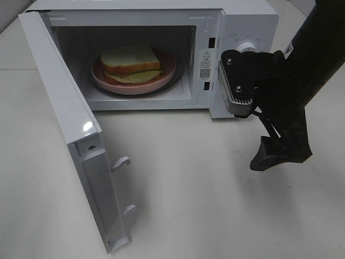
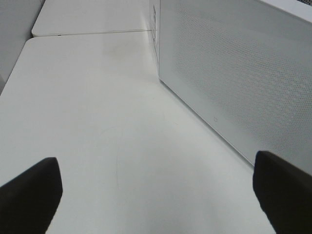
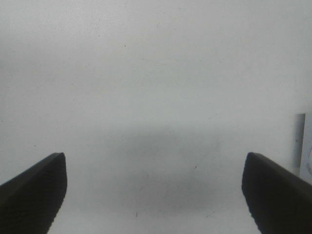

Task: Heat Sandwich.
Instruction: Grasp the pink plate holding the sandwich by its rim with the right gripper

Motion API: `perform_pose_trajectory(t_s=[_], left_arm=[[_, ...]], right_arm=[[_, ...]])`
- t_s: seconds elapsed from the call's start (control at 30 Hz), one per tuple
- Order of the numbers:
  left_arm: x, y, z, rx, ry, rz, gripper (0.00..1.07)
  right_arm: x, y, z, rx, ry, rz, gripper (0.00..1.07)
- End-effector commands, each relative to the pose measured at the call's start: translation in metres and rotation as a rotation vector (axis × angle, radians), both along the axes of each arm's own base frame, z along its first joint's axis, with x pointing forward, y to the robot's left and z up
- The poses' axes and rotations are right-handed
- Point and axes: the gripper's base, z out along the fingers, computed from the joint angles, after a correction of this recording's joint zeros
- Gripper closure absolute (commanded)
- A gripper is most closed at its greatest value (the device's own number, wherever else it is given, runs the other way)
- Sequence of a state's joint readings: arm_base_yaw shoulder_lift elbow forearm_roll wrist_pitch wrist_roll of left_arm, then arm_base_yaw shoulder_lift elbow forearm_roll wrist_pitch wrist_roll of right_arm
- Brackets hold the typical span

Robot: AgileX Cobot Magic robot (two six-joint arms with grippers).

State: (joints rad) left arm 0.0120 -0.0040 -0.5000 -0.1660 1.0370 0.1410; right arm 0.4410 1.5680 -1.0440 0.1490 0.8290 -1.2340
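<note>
The sandwich (image 1: 131, 63), pale bread with a yellow-green filling, lies on a round pink plate (image 1: 164, 80) inside the open white microwave (image 1: 237, 21). Its door (image 1: 64, 113) is swung out to the left. My right gripper (image 1: 268, 157) hangs in front of the microwave's control panel, pointing down at the table; in the right wrist view its dark fingers (image 3: 34, 190) stand wide apart and the right gripper (image 3: 155, 195) holds nothing. The left gripper (image 2: 156, 195) is open over bare table, beside a dotted white microwave panel (image 2: 234, 73). It does not show in the exterior high view.
The microwave's knob (image 1: 248, 47) sits just behind the right arm. The open door takes up the left front of the white table (image 1: 194, 194). A seam between two tabletops (image 2: 87, 33) runs behind the left gripper.
</note>
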Motion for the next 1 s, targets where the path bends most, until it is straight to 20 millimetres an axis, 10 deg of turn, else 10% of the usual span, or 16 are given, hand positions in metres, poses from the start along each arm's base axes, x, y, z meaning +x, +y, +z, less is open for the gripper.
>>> perform_pose_trajectory(t_s=[0.03, 1.0], left_arm=[[-0.003, 0.0, 0.001, -0.006, -0.031, 0.006, 0.03], [-0.003, 0.0, 0.001, -0.006, -0.031, 0.006, 0.03]], right_arm=[[-0.001, -0.001, 0.004, -0.002, -0.001, -0.003, 0.13], [0.015, 0.052, 0.03, -0.087, -0.212, 0.17, 0.18]])
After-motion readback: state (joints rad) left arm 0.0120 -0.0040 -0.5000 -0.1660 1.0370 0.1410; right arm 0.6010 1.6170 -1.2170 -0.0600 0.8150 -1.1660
